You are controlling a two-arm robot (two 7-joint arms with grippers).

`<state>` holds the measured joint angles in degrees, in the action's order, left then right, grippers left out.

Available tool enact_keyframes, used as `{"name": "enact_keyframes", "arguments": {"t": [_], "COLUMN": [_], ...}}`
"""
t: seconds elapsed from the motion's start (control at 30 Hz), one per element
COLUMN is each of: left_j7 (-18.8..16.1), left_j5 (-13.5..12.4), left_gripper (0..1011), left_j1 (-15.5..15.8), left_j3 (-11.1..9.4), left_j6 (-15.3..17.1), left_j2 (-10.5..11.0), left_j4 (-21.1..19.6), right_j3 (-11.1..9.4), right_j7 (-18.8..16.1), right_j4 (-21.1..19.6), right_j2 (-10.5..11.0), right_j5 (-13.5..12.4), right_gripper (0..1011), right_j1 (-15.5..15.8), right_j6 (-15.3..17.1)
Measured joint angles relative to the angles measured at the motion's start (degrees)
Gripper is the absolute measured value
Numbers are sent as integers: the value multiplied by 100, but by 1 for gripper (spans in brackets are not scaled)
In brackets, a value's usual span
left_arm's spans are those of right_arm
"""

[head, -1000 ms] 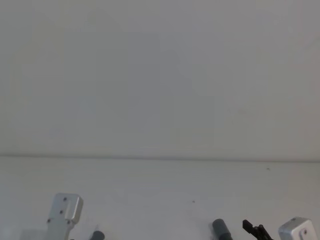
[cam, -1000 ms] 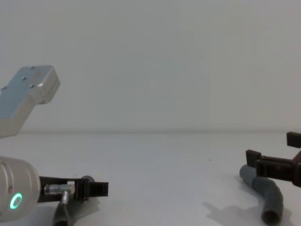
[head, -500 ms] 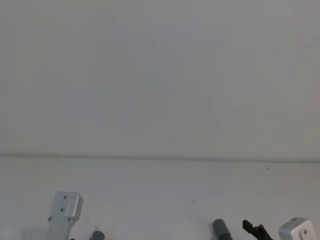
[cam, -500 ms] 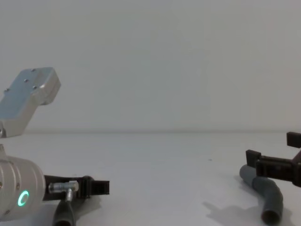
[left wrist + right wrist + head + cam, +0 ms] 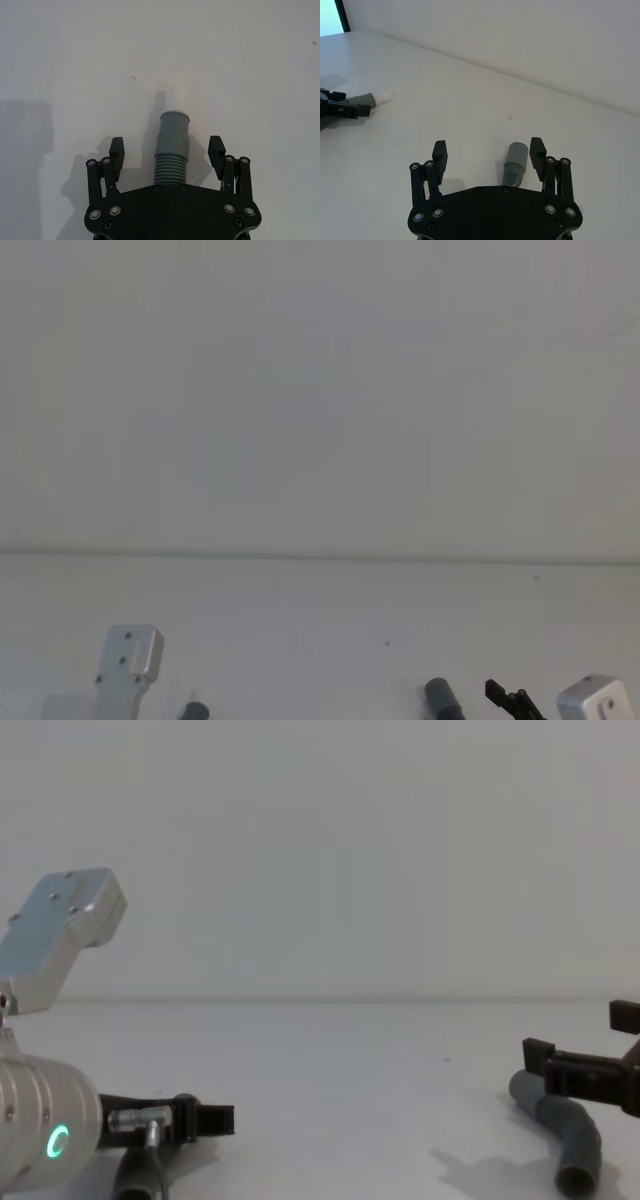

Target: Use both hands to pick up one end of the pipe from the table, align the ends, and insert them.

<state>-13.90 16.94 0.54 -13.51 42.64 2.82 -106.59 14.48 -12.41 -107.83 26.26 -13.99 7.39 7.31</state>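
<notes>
Two dark grey ribbed pipe pieces lie on the white table [image 5: 340,1100]. In the left wrist view my left gripper [image 5: 167,150] is open and straddles the left pipe [image 5: 171,150]. That pipe's smooth cuff end [image 5: 174,127] points forward between the fingers, with a white tip [image 5: 173,101] beyond it. The chest view shows this gripper [image 5: 205,1120] low over that pipe [image 5: 140,1175]. My right gripper [image 5: 488,150] is open around the right pipe's cuff end [image 5: 517,152], which sits nearer one finger. From the chest, that gripper [image 5: 575,1045] hovers over the bent right pipe [image 5: 570,1130].
A plain white wall [image 5: 320,390] rises behind the table's far edge. The right wrist view shows open table between the two arms, with the left gripper [image 5: 340,109] and its white-tipped pipe [image 5: 375,96] far off. The head view catches both pipe ends [image 5: 194,710] [image 5: 440,698] at its lower edge.
The left arm has sunk a little and its gripper has edged slightly to the right over the left pipe. The right arm and both pipes have not moved.
</notes>
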Motion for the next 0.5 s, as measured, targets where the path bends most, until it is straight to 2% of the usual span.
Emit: {"name": "enact_keyframes", "arguments": {"t": [0.17,0.4,0.5], "left_j7": [-6,-23,-24], "left_j5": [-2,-11,-11], "left_gripper": [1000,838,805], "left_j1": [-1,-3,-3], "left_j3": [14,37,39], "left_j6": [11,26,29], "left_j2": [-28,-54,-62], "left_j4": [4,10,11], "right_j3": [0,0,0], "right_j7": [0,0,0], "right_j4": [0,0,0], "right_j2": [0,0,0], "right_j5": [0,0,0], "right_gripper": [1002,1002,1002], "right_j1": [0,0,0], "right_j6": [0,0,0]}}
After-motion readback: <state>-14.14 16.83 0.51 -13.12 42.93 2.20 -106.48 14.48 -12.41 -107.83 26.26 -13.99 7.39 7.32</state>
